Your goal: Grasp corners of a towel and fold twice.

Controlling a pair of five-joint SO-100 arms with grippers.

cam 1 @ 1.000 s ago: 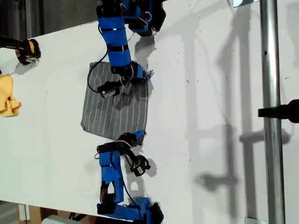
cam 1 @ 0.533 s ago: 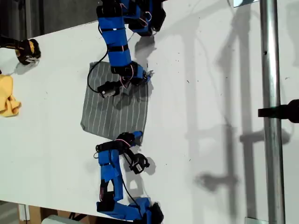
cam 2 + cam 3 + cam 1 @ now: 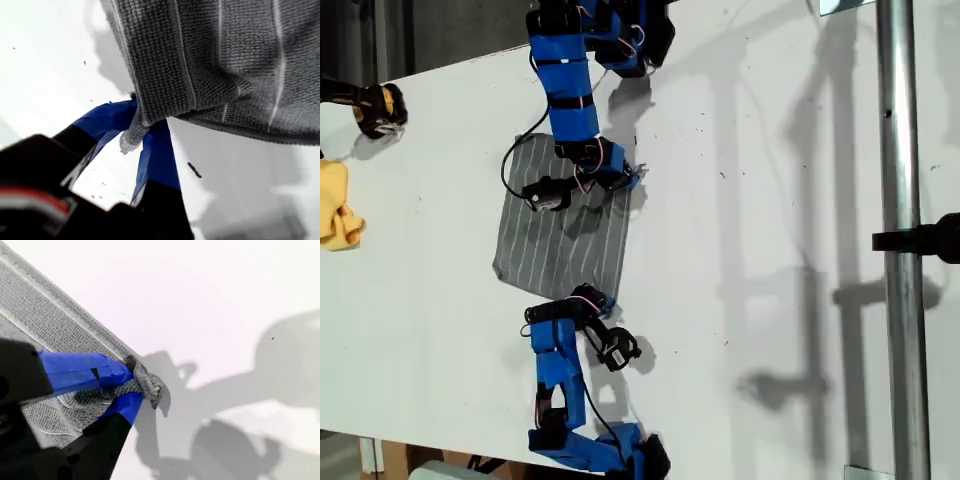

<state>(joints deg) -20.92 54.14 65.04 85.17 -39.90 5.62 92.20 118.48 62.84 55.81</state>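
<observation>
Your first claw point(image 3: 145, 132) and second claw point(image 3: 125, 390) each pinch a corner of the towel point(image 3: 565, 235), stripes running claw to claw.

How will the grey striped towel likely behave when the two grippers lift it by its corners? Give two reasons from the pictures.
Probably floppy: the towel sags and folds over where my first gripper pinches its corner. Likely light too, since the bunched corner in my second gripper hangs from a small pinch. It may drag across the table rather than rise flat.
</observation>
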